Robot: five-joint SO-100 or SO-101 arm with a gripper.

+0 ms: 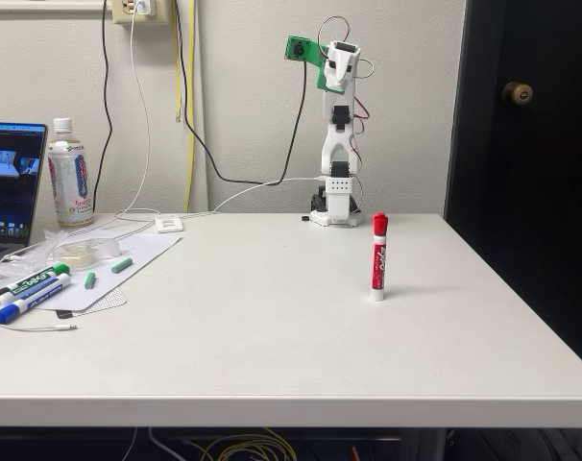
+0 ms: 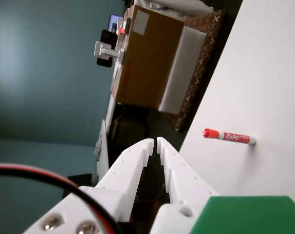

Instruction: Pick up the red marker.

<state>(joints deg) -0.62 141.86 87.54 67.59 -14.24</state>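
The red marker [image 1: 378, 257] stands upright on its white end, red cap on top, on the white table [image 1: 272, 336] right of centre. The arm is folded up at the back edge of the table, with my gripper [image 1: 340, 65] raised high and well behind the marker. The wrist view lies on its side. There the marker [image 2: 229, 137] appears as a small red bar on the table, far ahead of and to the right of my gripper [image 2: 155, 142]. The white fingers [image 2: 133, 163] sit tip to tip with nothing between them.
At the table's left edge sit a laptop [image 1: 8, 187], a bottle [image 1: 70, 178], a tape roll [image 1: 80, 252], and a green-capped marker [image 1: 32, 281] beside a blue-capped one [image 1: 27, 300] on a sheet. Cables hang on the back wall. A cardboard box [image 2: 147, 58] stands beyond the table.
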